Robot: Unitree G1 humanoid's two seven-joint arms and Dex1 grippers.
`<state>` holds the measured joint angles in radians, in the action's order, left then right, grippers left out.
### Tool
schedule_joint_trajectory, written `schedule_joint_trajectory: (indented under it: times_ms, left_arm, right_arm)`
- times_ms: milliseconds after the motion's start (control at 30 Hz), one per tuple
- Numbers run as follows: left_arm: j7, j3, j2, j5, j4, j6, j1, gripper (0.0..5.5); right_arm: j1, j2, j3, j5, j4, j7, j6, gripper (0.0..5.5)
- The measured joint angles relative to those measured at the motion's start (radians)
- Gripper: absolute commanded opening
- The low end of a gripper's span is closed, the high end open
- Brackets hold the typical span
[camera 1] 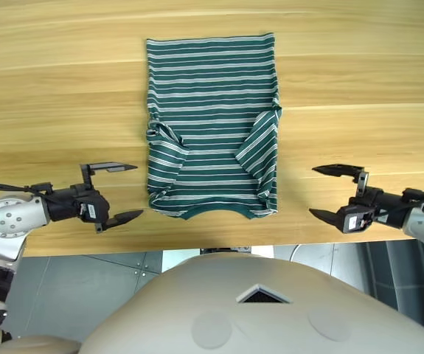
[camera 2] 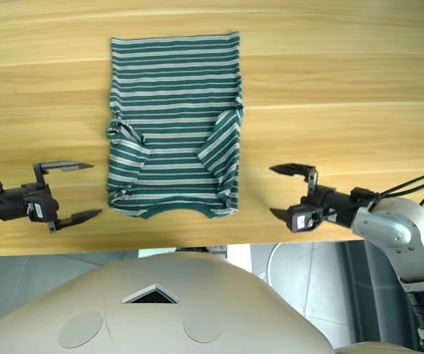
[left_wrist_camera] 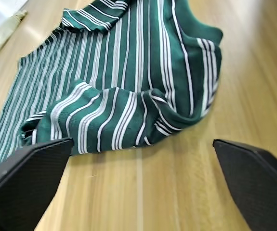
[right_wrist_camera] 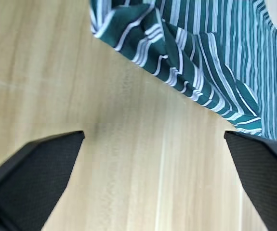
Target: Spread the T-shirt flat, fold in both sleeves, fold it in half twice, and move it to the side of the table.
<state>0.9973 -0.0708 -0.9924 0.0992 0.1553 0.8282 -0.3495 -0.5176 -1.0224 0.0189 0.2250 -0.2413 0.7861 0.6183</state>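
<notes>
A green-and-white striped T-shirt [camera 1: 212, 125] lies in the middle of the wooden table [camera 1: 359, 88], with its collar [camera 1: 212, 214] toward the near edge and its hem toward the far side. Both sleeves are folded in over the body. The left sleeve [camera 1: 166, 147] is somewhat bunched and the right sleeve [camera 1: 259, 144] lies as a tidy diagonal flap, so the shirt has a roughly rectangular outline. The left gripper [camera 1: 138, 190] and right gripper [camera 1: 312, 191] flank the collar end, near the cloth but apart from it. Each has its jaws wide open and holds nothing. Spreading and the sleeve folds appear to be done. The two half folds and the move to the side of the table are not yet done.
</notes>
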Motion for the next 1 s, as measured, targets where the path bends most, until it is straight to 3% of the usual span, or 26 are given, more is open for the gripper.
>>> schedule_joint_trajectory:
  times_ms: [400, 500, 1000]
  left_arm:
    - [-0.029, -0.075, 0.03, -0.075, 0.039, 0.032, 0.08, 5.4]
    - [-0.043, -0.09, 0.035, -0.083, 0.053, 0.048, 0.094, 5.05]
    - [-0.052, -0.163, 0.046, -0.106, 0.074, 0.087, 0.116, 2.35]
  right_arm:
    - [0.141, 0.065, -0.2, -0.005, -0.001, 0.021, 0.001, 5.37]
    - [0.169, 0.073, -0.226, -0.003, 0.004, 0.02, -0.001, 5.4]
    - [0.215, 0.111, -0.297, 0.039, 0.034, -0.002, -0.025, 2.53]
